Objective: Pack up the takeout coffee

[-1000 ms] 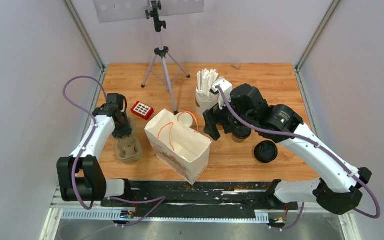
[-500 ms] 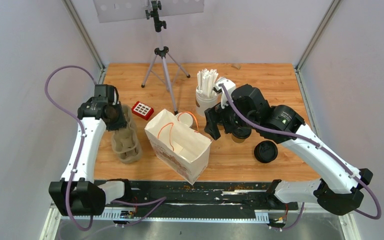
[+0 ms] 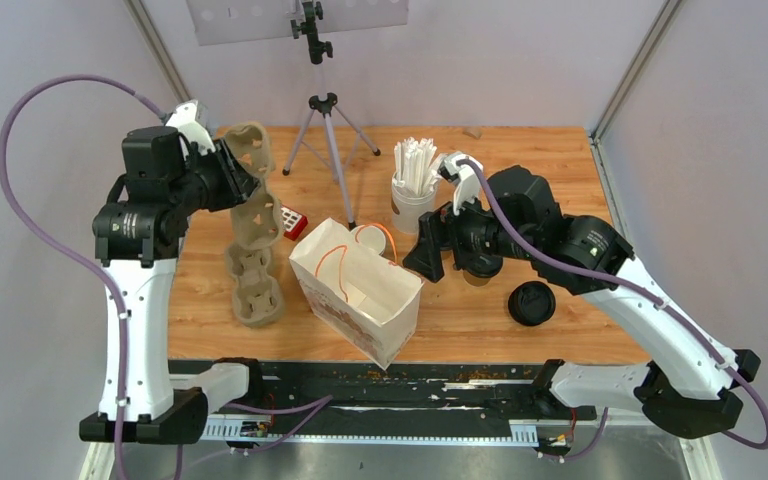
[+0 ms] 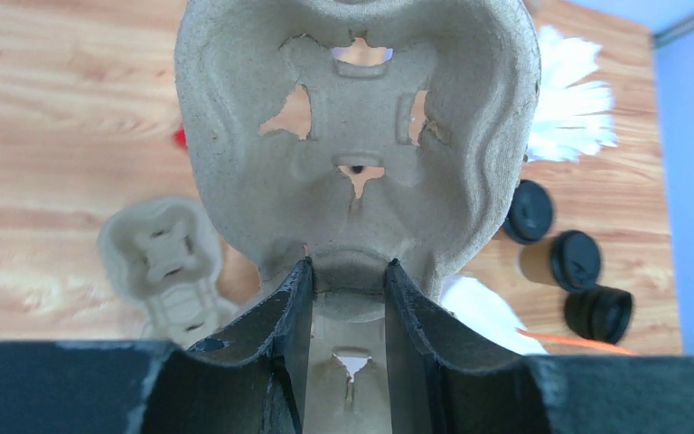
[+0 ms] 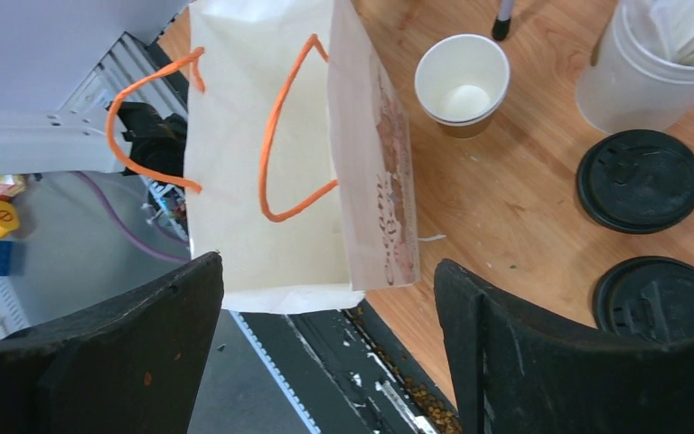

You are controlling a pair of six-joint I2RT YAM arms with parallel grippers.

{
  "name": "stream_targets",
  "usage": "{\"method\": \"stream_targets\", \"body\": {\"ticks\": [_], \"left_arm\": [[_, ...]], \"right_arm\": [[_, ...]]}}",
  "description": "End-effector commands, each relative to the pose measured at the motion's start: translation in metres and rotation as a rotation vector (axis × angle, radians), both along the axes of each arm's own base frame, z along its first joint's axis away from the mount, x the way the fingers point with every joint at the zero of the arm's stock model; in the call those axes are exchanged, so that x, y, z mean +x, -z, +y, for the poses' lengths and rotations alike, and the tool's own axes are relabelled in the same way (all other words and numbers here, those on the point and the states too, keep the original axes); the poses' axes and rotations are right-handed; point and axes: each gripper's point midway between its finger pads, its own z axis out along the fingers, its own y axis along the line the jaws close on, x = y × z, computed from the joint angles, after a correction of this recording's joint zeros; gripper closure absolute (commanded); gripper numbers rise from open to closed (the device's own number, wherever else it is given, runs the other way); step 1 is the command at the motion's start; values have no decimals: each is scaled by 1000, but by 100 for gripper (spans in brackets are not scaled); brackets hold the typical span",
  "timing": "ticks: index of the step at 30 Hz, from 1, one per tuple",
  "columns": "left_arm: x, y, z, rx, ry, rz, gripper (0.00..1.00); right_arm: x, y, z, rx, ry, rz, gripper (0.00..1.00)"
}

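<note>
The bag (image 5: 262, 244) is cream, orange-handled and printed reddish-brown; the cup carrier (image 4: 361, 136) is grey-beige pulp; the coffee cup (image 4: 556, 264) is brown, black-lidded; the desk (image 3: 520, 170) shows light wood grain.

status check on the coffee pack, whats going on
Left gripper shut on cup carrier, held aloft. Right gripper open, empty, beside paper bag. Lidded cup outside bag, unpacked. Bag mouth unobstructed.
</note>
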Motion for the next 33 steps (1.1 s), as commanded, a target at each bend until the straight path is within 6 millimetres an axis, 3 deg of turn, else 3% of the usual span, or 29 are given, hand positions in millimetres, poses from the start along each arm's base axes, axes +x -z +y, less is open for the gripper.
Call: {"method": "stream_targets", "body": {"ticks": [1,3,7,10,20,24,28,30,33], "left_arm": [[-9,-52,-34,-82,144,-166,70],[-10,-61,-35,-105,125,-181,70],[-19,-72,-47,-182,127,-142,73],[-29,-87,-66,-258,175,-142,73],[-63,-150,-132,-720,377,-267,73],[-78,-152,-159,-773,438,-239,73],[-89,-141,-191,-806,486,-169,73],[-92,-134,-204,-800,493,-147,73],[-96,-126,-217,-790,497,-136,73]], "right_arm": [[-6,-14,11,82,18,85,15],[-1,-13,8,76,68,98,15],[4,-27,18,75,-67,-74,14],[16,-16,14,19,-46,-129,14],[6,-2,26,92,-69,-51,18],[11,-3,34,105,-78,-61,18],[18,-4,43,123,-74,-66,24],[22,-3,46,125,-58,-67,30],[30,2,46,121,-23,-73,49]]}}
